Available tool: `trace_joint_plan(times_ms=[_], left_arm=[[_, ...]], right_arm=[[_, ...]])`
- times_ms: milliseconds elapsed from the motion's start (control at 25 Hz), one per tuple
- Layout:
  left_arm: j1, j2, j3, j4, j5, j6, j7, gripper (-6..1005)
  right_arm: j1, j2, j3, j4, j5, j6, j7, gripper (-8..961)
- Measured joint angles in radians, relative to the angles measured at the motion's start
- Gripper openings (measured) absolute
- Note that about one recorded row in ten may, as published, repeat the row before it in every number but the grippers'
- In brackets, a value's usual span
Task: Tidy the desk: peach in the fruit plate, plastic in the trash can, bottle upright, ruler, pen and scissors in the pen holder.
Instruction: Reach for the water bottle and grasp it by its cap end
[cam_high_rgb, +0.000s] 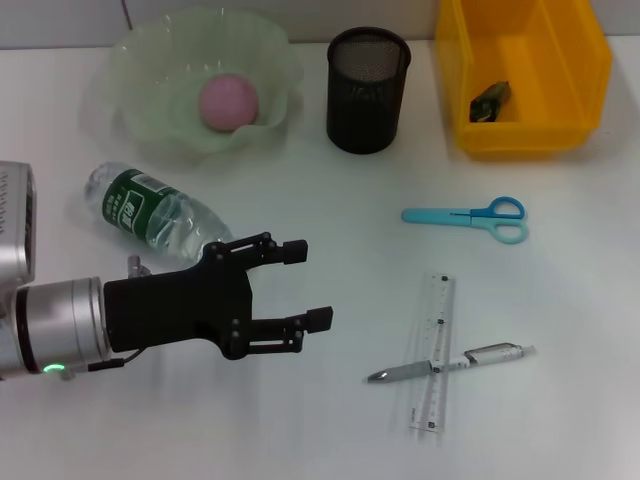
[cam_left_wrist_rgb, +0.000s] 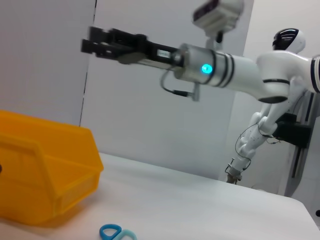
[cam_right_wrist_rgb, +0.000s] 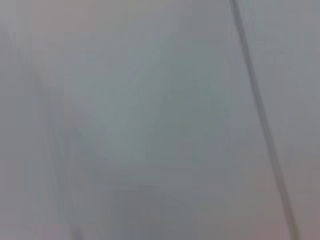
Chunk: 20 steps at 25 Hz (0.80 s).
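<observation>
We note the peach (cam_high_rgb: 229, 100) plated (plastic (cam_high_rgb: 491, 100) binned); bottle (cam_high_rgb: 152, 210), scissors (cam_high_rgb: 470, 217), ruler (cam_high_rgb: 433, 352), pen (cam_high_rgb: 450, 363) remain; left gripper (cam_high_rgb: 306, 285) spread, empty.

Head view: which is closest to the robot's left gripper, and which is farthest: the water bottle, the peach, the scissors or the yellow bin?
From the left gripper, its fingers open:
1. Water bottle, lying on its side right beside the gripper.
2. Peach, in the green fruit plate at the back.
3. Scissors, over toward the right.
4. Yellow bin, in the back right corner.
</observation>
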Motion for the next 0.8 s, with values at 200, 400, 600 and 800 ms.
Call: trace_joint_plan(times_ms=[200,400,600,800], left_arm=[[-0.017,0.002,0.0,0.001,0.0,0.002,0.0,757],[-0.04,0.016,0.0,0.004,0.0,-0.004,-0.014,754],[-0.06,0.026,-0.001,0.008,0.026,-0.025,-0.039,752],[-0.073,0.026,0.005,0.038,0.072,-0.051,-0.089,750]], right_arm=[[-0.036,-0.055,0.011,0.119,-0.003,-0.281,-0.028,818],[-0.04,-0.115,0.009,0.302,-0.097,-0.495,-0.163,825],[-0.044,-0.108,0.007,0.336,-0.274,-0.579,-0.308,824],[-0.026,-0.075,0.006,0.331,-0.472,-0.556,-0.36,825]])
